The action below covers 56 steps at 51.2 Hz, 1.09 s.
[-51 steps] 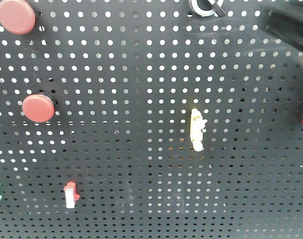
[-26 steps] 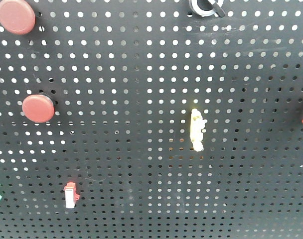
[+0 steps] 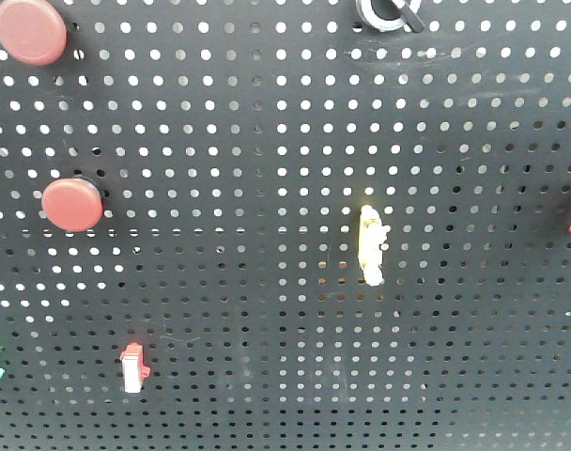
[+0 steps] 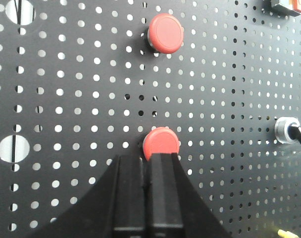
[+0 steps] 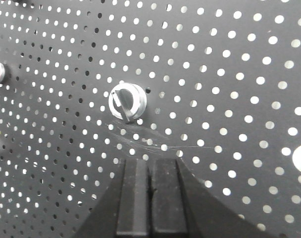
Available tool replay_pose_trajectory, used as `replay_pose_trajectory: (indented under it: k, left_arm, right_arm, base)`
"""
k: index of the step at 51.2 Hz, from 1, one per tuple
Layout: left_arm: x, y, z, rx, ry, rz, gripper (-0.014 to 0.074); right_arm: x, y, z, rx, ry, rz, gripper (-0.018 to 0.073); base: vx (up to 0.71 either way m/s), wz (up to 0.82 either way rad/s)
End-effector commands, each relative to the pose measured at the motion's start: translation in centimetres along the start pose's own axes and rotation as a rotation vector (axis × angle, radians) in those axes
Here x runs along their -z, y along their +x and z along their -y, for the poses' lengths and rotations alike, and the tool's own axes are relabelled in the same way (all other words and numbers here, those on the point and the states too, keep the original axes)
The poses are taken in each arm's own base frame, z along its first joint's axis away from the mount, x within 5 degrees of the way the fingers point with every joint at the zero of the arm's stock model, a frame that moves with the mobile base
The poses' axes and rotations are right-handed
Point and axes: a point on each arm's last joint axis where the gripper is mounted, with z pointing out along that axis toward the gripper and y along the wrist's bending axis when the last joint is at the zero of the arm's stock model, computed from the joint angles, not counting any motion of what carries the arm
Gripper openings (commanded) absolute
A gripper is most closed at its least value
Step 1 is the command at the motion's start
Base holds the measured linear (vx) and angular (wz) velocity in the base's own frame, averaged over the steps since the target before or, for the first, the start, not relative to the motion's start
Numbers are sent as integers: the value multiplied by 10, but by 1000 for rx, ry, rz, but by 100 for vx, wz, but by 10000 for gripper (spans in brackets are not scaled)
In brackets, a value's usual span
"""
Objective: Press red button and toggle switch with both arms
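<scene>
Matte black perforated panel (image 3: 267,141), its round holes in a regular grid. Left gripper (image 4: 148,161), blocky matte black, jaws pressed together, tips just below the lower red button (image 4: 161,144), a smooth round dome; a second red button (image 4: 165,33) sits above it. Right gripper (image 5: 149,166), jaws likewise together, lies just below the toggle switch (image 5: 126,102), a silver metal ring with a slim lever. Fine scratches mark the panel beneath it.

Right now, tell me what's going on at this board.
Two arms face a black pegboard. The left gripper, jaws together, sits just below the lower red button. The right gripper, jaws also together, points at a silver toggle switch without touching it. The front view shows no arm.
</scene>
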Motion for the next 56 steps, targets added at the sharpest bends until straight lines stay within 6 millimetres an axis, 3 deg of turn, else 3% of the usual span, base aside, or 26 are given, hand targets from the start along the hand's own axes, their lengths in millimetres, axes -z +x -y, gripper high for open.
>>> replay_pose_trajectory:
  k: [1,7,11,19,30,41,44,56]
  left_arm:
    - [7,-8,-3,-51,-40,41,1]
    - [21,8,-12,-98,-124,10,1]
    - [31,31,-20,-127,-197,-50,1]
    - [62,88,-33,-205,-329,-178,1]
    - [108,167,-36,-191,-372,-304,1]
    - [145,229,-36,-114,-380,-273,1]
    - [150,238,-36,-97,-384,-277,1]
    - [154,236,-35,-153,-384,-291,1]
  right_arm:
    - [2,-15,2,16,5,95,-4]
    - [2,-15,2,16,4,96,-4]
    - [2,-15,2,16,4,96,-4]
    - [2,-15,2,16,4,96,-4]
    - [2,-15,2,16,4,96,-4]
    - [2,-15,2,16,4,96,-4]
    - [2,-15,2,16,4,96,-4]
    - [2,-15,2,16,4,97,-4]
  base:
    - [0,0]
    - [0,0]
    - [0,0]
    - [0,0]
    - [0,0]
    - [0,0]
    - [0,0]
    - [0,0]
